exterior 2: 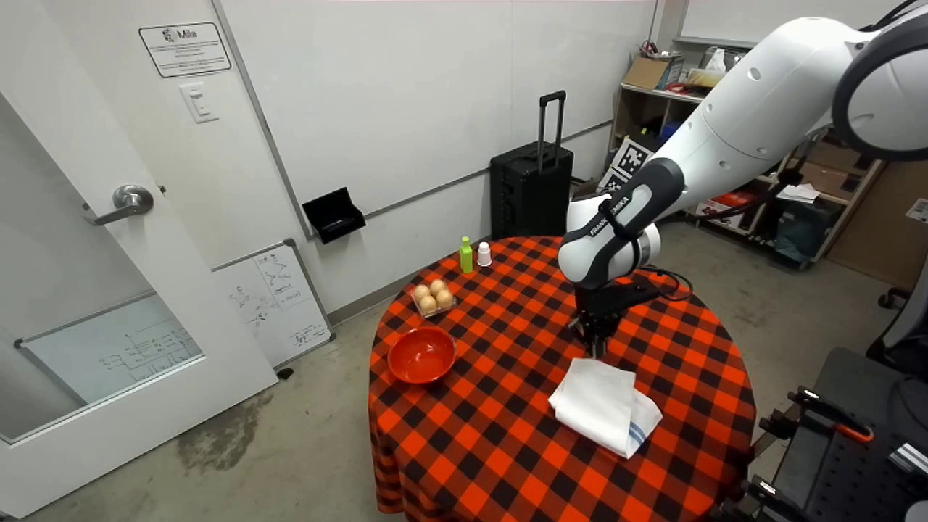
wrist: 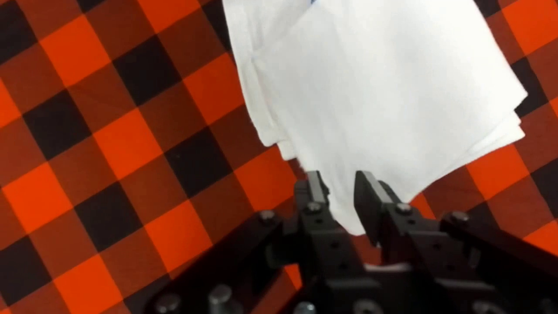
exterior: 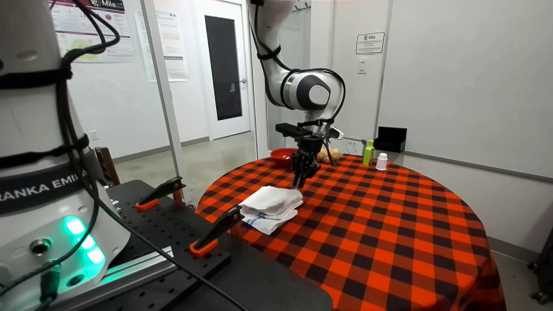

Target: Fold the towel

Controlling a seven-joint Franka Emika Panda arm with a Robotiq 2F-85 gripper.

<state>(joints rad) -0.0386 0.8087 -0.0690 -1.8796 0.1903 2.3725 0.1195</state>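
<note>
One folded towel [exterior 2: 596, 399] lies on one checked tablecloth [exterior 2: 500, 406]; one gripper [wrist: 338, 181], its two fingers [wrist: 365, 203] apart, stands at one towel corner. Also on the tablecloth: one bowl [exterior 2: 423, 362], one bottle [exterior 2: 466, 258], one white container [exterior 2: 484, 256], four eggs [exterior 2: 429, 303] in one tray [exterior 2: 439, 312].

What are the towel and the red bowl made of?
The towel looks like soft, matte cloth, maybe cotton: it lies in thin, folded layers. The red bowl looks smooth and glossy, perhaps plastic: light glints on it. Glazed ceramic is possible.
</note>
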